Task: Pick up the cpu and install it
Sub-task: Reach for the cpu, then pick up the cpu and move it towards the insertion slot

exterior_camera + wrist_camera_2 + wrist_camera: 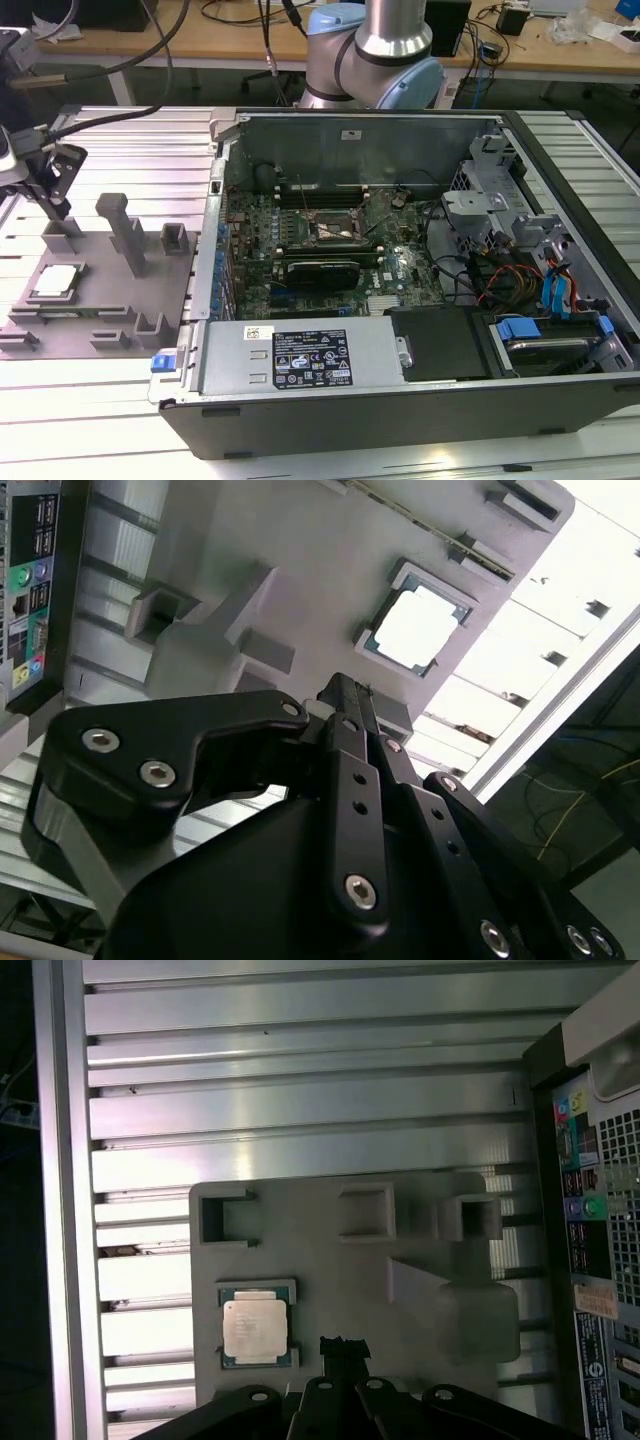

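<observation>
While the gripper (pixel 59 208) hangs over the grey fixture plate (pixel 100 300), its two black fingers stand pressed together, with no gap visible between them in either wrist view and nothing caught in them. The tips (pixel 343 1345) touch neither the plate nor any block on it; they are in the air above a bare stretch of it.

The cpu (pixel 55 281) lies flat in its shallow square nest on that plate, silvery top up, below the gripper and a little off to one side of the point under the fingertips. In both wrist views the chip (pixel 420 628) sits just beside the line of the closed fingers (pixel 345 695), apart from them and untouched. Its darker rim shows all round in the first wrist view (pixel 255 1327), seated level in the nest.

A tall grey post (pixel 122 228) stands on the plate beyond the gripper toward the exterior view's right. Farther that way, well apart from the hand, the open computer case (pixel 400 400) lies on the slotted metal table (pixel 130 150), with the black-framed socket (pixel 338 230) on its board.
</observation>
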Tool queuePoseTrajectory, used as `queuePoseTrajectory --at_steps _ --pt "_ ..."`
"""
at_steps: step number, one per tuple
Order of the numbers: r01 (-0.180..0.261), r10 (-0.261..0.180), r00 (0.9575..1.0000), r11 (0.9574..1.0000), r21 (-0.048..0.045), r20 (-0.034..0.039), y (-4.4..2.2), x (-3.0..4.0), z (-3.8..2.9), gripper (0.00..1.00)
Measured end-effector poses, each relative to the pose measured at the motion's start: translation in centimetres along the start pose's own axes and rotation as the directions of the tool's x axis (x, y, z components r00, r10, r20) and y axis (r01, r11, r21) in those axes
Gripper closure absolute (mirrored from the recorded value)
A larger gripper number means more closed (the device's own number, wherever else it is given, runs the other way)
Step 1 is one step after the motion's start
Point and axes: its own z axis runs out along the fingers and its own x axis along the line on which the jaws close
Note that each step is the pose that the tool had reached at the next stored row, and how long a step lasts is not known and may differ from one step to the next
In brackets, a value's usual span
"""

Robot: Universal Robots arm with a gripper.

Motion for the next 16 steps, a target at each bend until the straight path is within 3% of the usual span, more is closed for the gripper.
queuePoseTrajectory --at_steps 16 --pt "0.0 0.0 1.0 1.0 0.0 0.0 -0.02 0.31 0.08 0.89"
